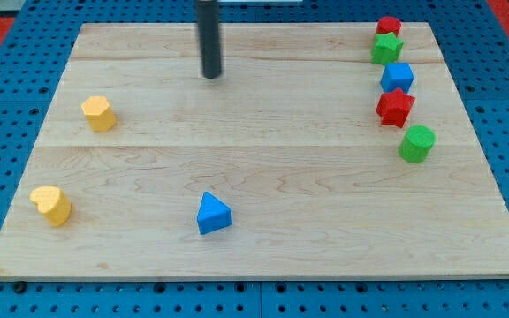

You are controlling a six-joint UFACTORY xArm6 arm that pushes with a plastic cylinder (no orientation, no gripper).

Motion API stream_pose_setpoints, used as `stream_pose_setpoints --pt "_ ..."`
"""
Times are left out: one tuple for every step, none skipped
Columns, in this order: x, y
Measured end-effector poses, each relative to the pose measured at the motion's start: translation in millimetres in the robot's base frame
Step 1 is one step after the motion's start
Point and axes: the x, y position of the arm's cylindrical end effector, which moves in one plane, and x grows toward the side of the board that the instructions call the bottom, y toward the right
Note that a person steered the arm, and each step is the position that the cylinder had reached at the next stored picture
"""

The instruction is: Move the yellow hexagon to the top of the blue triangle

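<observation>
**Rod tip high on the board, yellow hexagon far from the blue triangle**

My tip point(211, 76), the lower end of the straight dark rod, rests on the pale wooden board point(263, 177) near the view's top edge. It has no jaws to open or clench and holds nothing; no block touches it.

Taking the blue triangle block point(213, 214) as the landmark: it sits low on the board, a little left of centre. My tip stands well above it, almost straight up the view from it. The yellow hexagon block point(99, 113) lies up and to the left of the triangle, well apart from it, and left of and below my tip. A yellow heart-shaped block point(52, 205) lies far to the triangle's left at about the same height, near the board's left edge.

The other blocks cluster far to the triangle's upper right, along the board's right side. From the view's top down: a red block point(388, 26) whose shape I cannot make out, touching a green star-shaped block point(386, 48); a blue cube point(397, 77); a red star-shaped block point(395, 107) just below the cube; and a green cylinder point(417, 143), the nearest of these to the triangle.
</observation>
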Motion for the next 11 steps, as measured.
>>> stream_pose_setpoints --pt "-4 -91" --pt "31 -137" --pt "73 -143" --pt "107 -115" --pt "118 -65" --pt "146 -27" --pt "171 15" --pt "162 25" --pt "145 16" --pt "136 15" --pt "143 41"
